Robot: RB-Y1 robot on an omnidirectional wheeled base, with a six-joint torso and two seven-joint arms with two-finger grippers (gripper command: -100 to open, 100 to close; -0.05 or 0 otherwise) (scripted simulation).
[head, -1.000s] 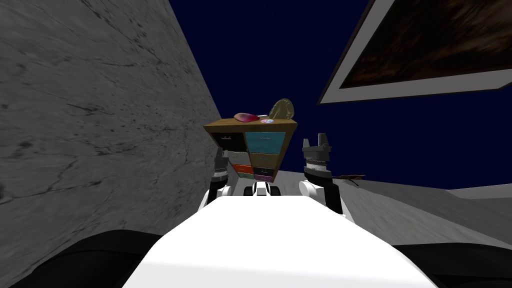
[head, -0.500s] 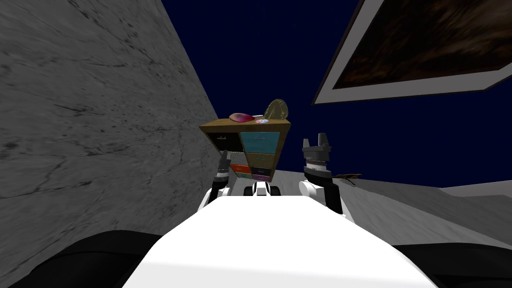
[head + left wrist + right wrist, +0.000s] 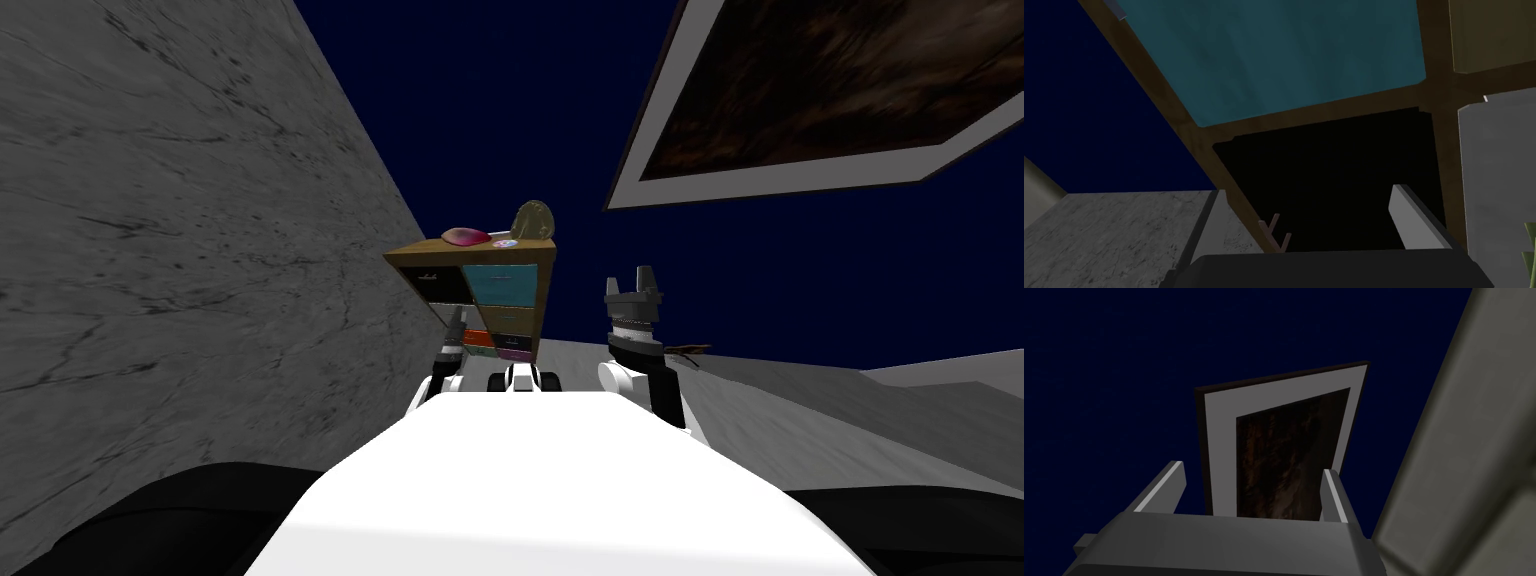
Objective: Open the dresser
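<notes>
Dresser [image 3: 505, 283] stands upright beside the grey wall [image 3: 200, 250], drawer fronts facing the robot. Left gripper [image 3: 1309, 190] is still short of the black drawer front [image 3: 1334, 160], jaws wide, empty. Right gripper [image 3: 634, 283] is raised, jaws apart, empty.

We are in a home, in a furnished room. A wooden dresser [image 3: 500, 285] with many-coloured drawer fronts stands at centre frame before a dark blue wall [image 3: 520, 100]. A framed picture [image 3: 830, 90] hangs at upper right, and a marbled grey wall [image 3: 180, 250] takes the left.
</notes>
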